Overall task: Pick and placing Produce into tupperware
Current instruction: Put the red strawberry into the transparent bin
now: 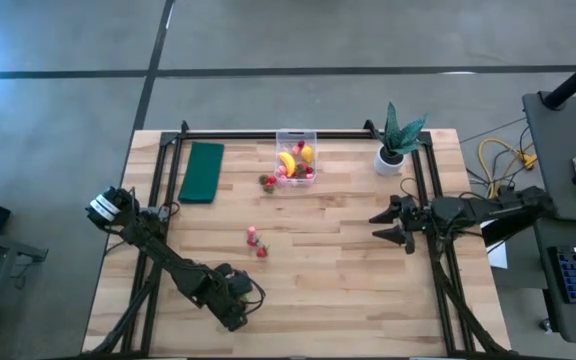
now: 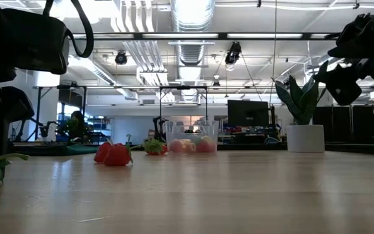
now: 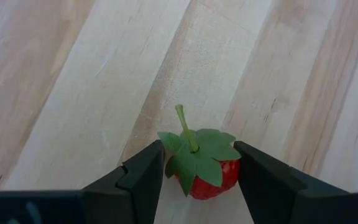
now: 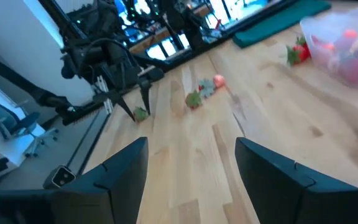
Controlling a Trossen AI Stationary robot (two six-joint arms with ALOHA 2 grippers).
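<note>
Red strawberries [image 1: 256, 242] lie mid-table in the high view, at six o'clock from the tupperware [image 1: 296, 158]; right gripper [image 1: 393, 224] waits open at three. Left wrist view: left gripper [image 3: 197, 174] brackets one strawberry [image 3: 205, 168], closed on it. Grasp made; next, open.

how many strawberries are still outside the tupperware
4: one beside the tupperware at, two mid-table, one between the left gripper fingers. Others may be hidden.
</note>
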